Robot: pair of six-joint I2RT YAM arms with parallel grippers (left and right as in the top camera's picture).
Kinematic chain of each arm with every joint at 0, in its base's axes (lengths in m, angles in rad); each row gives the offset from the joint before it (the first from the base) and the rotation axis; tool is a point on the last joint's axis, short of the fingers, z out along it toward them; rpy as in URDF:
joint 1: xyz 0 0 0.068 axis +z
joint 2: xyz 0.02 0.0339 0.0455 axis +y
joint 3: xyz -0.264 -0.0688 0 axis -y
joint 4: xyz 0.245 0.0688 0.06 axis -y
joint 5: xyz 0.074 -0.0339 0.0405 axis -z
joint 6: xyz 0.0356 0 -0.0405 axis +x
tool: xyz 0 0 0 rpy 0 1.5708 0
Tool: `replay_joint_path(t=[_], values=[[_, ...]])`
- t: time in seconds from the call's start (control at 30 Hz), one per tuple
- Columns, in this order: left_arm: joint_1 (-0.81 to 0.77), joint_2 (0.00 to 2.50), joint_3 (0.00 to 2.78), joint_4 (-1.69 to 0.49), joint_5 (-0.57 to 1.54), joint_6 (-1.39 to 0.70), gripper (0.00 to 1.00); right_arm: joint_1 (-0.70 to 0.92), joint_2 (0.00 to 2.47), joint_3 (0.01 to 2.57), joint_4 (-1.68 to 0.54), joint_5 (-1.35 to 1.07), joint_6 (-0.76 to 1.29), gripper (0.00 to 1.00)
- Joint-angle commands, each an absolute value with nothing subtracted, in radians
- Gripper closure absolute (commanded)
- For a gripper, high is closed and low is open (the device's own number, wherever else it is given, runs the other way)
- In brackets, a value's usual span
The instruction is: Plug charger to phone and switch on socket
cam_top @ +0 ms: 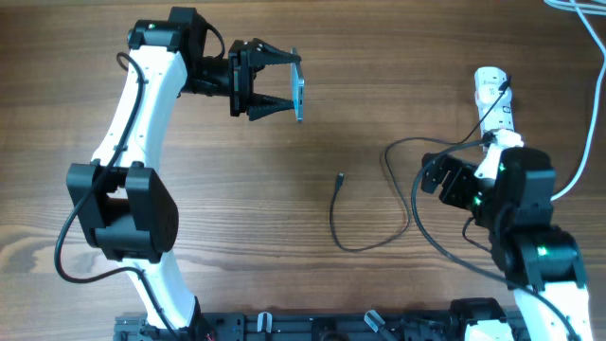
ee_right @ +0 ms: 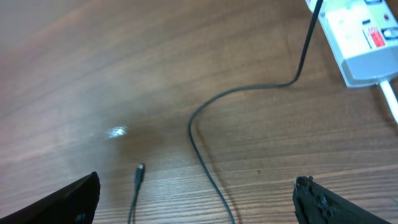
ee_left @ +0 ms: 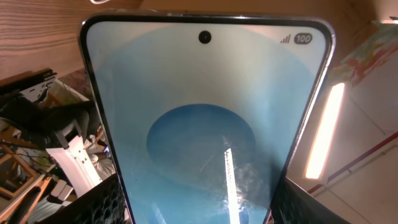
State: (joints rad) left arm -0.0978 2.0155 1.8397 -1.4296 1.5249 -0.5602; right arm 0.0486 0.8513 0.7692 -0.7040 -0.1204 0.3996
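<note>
My left gripper (cam_top: 286, 83) is shut on the phone (cam_top: 298, 87) and holds it on edge above the table at the upper middle. In the left wrist view the phone's blue screen (ee_left: 202, 118) fills the frame between the two fingers. The charger's thin black cable (cam_top: 374, 237) loops across the table, its connector tip (cam_top: 340, 177) lying free at the centre; the tip also shows in the right wrist view (ee_right: 140, 171). The white socket (cam_top: 492, 99) lies at the far right, with the cable running into it (ee_right: 357, 37). My right gripper (ee_right: 196, 205) is open and empty above the cable.
A white cord (cam_top: 595, 85) runs along the right edge from the socket. The socket's red switch (ee_right: 375, 37) shows in the right wrist view. The arm bases stand at the front edge.
</note>
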Motion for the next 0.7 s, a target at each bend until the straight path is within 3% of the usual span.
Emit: replay_joint_path(t=[0.0, 0.4, 0.67], values=[[-0.096, 1.974, 1.866, -1.430, 1.577, -0.566, 0.36, 0.044, 0.921, 0.789, -0.710, -0.085, 0.411, 0.00], [-0.096, 1.974, 1.866, -1.430, 1.577, -0.566, 0.36, 0.044, 1.004, 0.789, -0.716, -0.131, 0.337, 0.01], [-0.096, 1.974, 1.866, -1.430, 1.577, -0.566, 0.36, 0.044, 1.002, 0.863, -0.708, -0.311, 0.255, 0.00]])
